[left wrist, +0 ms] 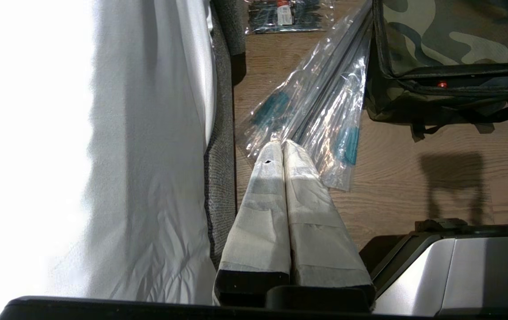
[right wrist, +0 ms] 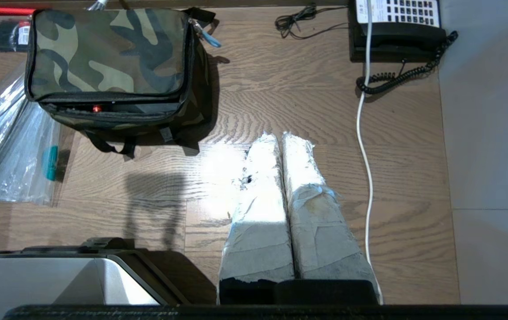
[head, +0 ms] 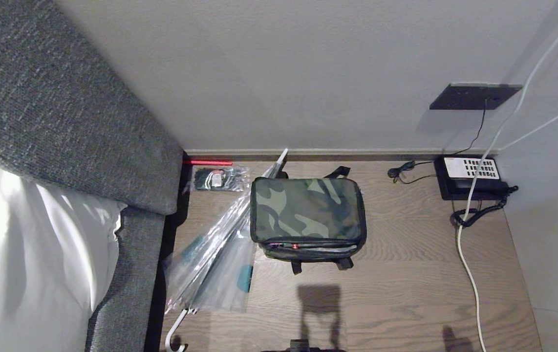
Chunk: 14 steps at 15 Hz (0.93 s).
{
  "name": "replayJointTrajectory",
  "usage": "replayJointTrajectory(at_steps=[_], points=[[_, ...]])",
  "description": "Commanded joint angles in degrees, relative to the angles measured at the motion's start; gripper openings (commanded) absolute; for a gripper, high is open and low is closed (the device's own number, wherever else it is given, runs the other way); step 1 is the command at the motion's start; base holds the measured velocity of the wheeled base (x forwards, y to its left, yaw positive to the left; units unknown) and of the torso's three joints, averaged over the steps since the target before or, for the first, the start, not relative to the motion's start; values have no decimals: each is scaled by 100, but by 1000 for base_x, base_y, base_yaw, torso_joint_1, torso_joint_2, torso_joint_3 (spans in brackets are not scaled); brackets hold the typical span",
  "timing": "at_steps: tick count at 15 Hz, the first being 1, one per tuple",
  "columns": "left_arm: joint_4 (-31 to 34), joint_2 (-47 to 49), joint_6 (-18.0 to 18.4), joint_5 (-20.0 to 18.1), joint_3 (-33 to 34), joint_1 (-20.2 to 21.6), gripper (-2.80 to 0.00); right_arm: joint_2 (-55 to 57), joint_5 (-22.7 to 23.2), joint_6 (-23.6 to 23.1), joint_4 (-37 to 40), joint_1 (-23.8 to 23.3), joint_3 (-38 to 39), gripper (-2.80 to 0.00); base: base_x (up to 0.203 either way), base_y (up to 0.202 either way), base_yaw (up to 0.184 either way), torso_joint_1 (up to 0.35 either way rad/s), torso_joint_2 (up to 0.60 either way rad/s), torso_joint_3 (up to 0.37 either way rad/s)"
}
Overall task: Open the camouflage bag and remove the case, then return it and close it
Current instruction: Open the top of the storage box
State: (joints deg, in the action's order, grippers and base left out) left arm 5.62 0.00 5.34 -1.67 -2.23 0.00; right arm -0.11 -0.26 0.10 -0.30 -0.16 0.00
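Note:
The camouflage bag (head: 307,210) lies unzipped, its flap down, on the wooden floor near the wall, green camouflage panel up, black straps at front and back. It also shows in the left wrist view as the camouflage bag (left wrist: 454,40) and in the right wrist view as the camouflage bag (right wrist: 109,58). The case is hidden. My left gripper (left wrist: 279,143) hangs shut and empty, short of the bag and over the umbrella's end. My right gripper (right wrist: 280,134) hangs shut and empty over bare floor, to the right of the bag and nearer me. Neither arm shows in the head view.
A clear plastic-wrapped umbrella (head: 220,254) lies against the bag's left side. A grey bed (head: 64,122) with white bedding (head: 25,244) stands left. A black desk phone (head: 469,178) and a white cable (head: 469,274) lie right. A small packet (head: 218,178) sits by the wall.

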Motion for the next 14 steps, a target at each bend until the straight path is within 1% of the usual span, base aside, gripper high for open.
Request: replayJointTrajectory(at_steps=[1, 10, 11, 12, 14], points=[[-8, 0, 2, 0, 21, 0, -280, -7, -1, -1, -5, -2, 9, -280, 0, 0, 0, 0, 0, 0], [-27, 0, -7, 9, 28, 0, -280, -7, -1, -1, -5, -2, 9, -280, 0, 0, 0, 0, 0, 0], [-26, 0, -7, 9, 30, 0, -280, -1, 24, -53, -3, -2, 9, -280, 0, 0, 0, 0, 0, 0], [-32, 0, -7, 9, 30, 0, -280, 2, 38, -202, 15, 1, 9, -280, 0, 0, 0, 0, 0, 0], [-26, 0, -7, 9, 30, 0, -280, 2, 26, -238, 13, -1, 9, -280, 0, 0, 0, 0, 0, 0]])
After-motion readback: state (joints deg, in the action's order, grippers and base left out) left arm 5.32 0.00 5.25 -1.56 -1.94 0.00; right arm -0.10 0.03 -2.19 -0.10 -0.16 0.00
